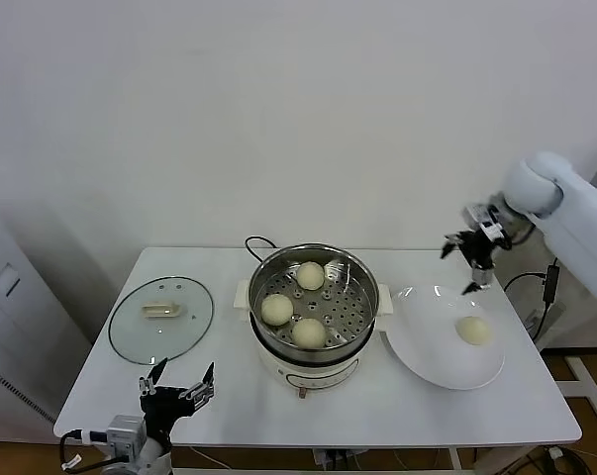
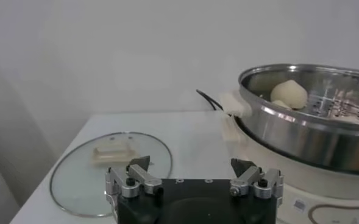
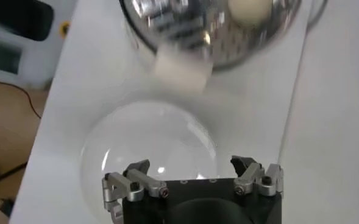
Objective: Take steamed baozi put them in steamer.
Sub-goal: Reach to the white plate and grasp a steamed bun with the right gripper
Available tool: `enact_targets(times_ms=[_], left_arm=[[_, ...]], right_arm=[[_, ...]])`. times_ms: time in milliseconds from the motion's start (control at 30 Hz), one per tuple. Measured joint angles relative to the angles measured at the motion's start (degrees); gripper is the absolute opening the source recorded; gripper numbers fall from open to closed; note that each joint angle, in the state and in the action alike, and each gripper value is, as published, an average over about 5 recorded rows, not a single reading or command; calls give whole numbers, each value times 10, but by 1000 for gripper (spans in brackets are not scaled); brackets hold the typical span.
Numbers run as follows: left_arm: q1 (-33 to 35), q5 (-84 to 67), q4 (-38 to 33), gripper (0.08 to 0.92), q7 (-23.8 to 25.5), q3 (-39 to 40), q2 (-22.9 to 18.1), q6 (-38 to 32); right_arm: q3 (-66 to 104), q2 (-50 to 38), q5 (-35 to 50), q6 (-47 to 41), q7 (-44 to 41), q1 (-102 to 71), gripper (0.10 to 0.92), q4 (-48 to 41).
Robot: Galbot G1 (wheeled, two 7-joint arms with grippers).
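Left gripper [image 1: 179, 385] at table's [image 1: 100, 396] near edge, jaws open, empty; right gripper [image 1: 468, 259] above plate [image 1: 427, 351] rim, jaws open.

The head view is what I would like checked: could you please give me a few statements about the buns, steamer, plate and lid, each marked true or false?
1. Three baozi lie in the steamer. True.
2. The plate holds two baozi. False: it holds one.
3. The glass lid covers the steamer. False: it lies on the table, on the robot's left.
4. The right gripper, above the plate, is open and empty. True.
5. The left gripper holds a bun. False: it is open and empty.
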Motion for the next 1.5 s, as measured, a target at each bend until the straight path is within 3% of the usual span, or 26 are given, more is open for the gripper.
enact_targets(times_ms=[467,1500], left_arm=[[12,6,-2,823,0,1,0,2],[13,7,8,823,0,3,0,2]], right_arm=[[111,47,-113,48,44,-118,823,-120],[196,133,-212,78,106,-171,823,-268]])
